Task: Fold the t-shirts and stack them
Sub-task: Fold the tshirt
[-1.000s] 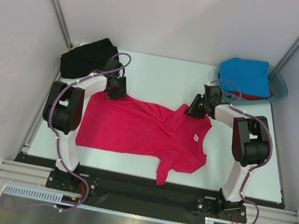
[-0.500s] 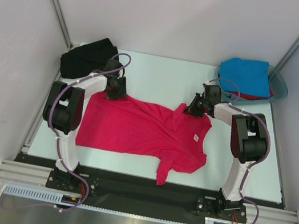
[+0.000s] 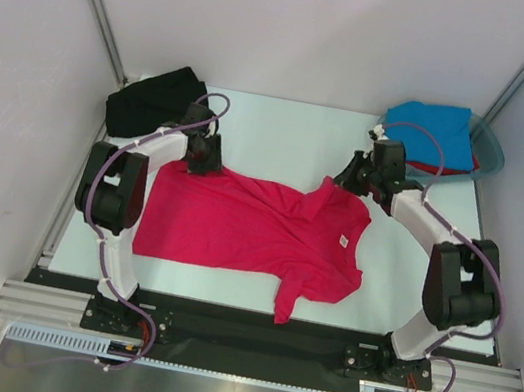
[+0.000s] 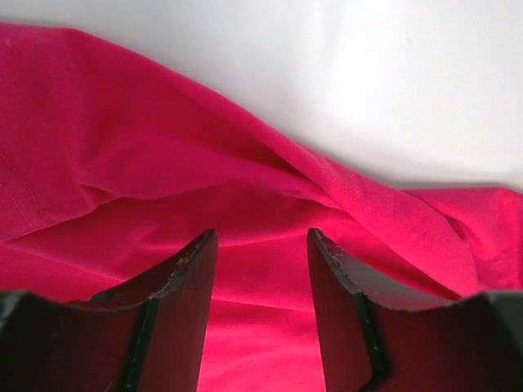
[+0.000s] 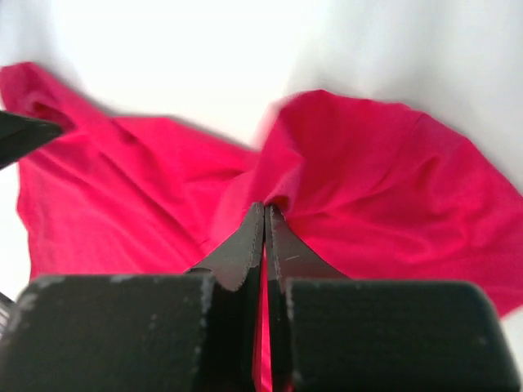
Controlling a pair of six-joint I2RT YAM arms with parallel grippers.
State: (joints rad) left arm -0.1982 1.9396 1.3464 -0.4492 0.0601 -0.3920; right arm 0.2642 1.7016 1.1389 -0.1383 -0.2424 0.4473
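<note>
- Shirts counted: four. One crimson-pink t-shirt (image 3: 246,229), one black t-shirt (image 3: 152,101), one blue t-shirt (image 3: 435,133), one red t-shirt (image 3: 444,170).
- The crimson-pink t-shirt lies spread across the middle of the white table (image 3: 282,139), mostly flat, with wrinkles and one sleeve trailing toward the near edge. One white neck label (image 3: 344,240) shows on its right part.
- The black t-shirt sits bunched at the far left corner of the table, apart from the pink one.
- One teal tub (image 3: 492,155) stands at the far right corner. The blue t-shirt lies on top in it; only a strip of the red one shows beneath.
- Grippers: two.
- Left gripper (image 3: 206,158) is at the far left corner of the pink shirt. In the wrist view (image 4: 261,245) its two fingers (image 4: 192,278) stand apart with a clear gap, pink cloth lying under and between them, nothing pinched.
- Right gripper (image 3: 339,179) is at the far right edge of the pink shirt. In the wrist view (image 5: 265,214) its jaws are pressed together on a small fold of the pink cloth, which rises into a peak at the tips.
</note>
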